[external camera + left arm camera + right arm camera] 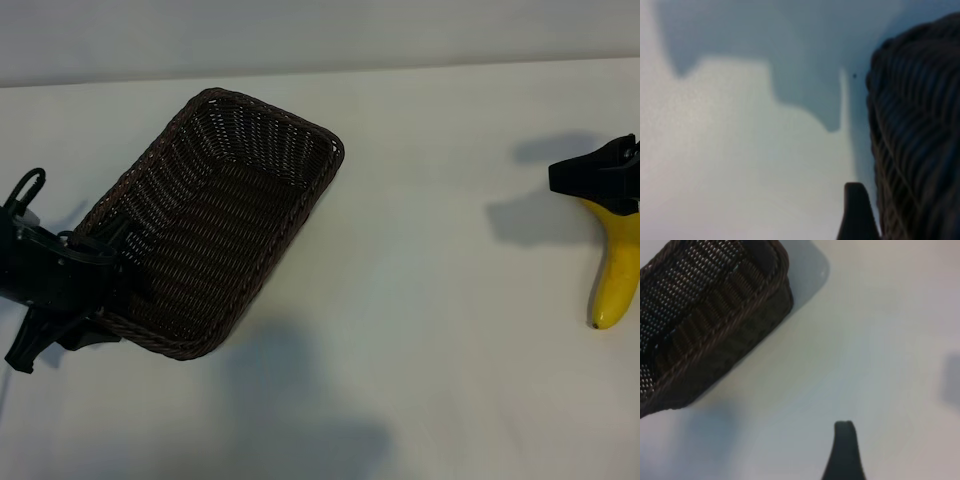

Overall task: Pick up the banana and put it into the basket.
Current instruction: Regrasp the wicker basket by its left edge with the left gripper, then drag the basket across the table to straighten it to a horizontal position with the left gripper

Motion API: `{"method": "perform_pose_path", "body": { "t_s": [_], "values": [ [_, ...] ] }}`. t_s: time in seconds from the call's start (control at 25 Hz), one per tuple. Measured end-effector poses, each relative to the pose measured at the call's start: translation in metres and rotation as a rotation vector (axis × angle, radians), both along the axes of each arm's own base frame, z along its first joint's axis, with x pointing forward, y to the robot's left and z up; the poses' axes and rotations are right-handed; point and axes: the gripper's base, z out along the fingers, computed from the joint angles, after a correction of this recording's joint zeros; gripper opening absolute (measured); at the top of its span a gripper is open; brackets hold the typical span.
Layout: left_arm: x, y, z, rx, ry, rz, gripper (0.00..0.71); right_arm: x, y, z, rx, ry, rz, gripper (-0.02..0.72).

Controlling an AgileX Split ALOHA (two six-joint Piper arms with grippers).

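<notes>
The banana lies on the white table at the far right, one end pointing toward the front edge. My right gripper comes in from the right edge and hides the banana's far end. In the right wrist view only one of its fingers shows, over bare table, and the gripper is open with no banana between the jaws. The dark-brown wicker basket sits left of centre, empty. My left gripper is at the basket's left end, open. One of its fingers stands just beside the basket wall.
The white table spreads between the basket and the banana, crossed by arm shadows. In the right wrist view the basket shows farther off. A pale wall runs along the back.
</notes>
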Motion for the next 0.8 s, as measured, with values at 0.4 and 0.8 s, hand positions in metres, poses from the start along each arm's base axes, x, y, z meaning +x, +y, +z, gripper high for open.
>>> {"method": "perform_pose_path", "body": {
  "t_s": [0.4,0.8],
  "values": [
    [0.0012,0.0002,-0.0040,0.003,0.007,0.005,0.213,0.0000,0.0000,0.0000,0.000,0.000,0.000,0.572],
    [0.0024,0.0002,-0.0038,0.001,-0.004,0.016,0.165,0.0001,-0.0001,0.0000,0.000,-0.001,-0.001,0.572]
  ]
}}
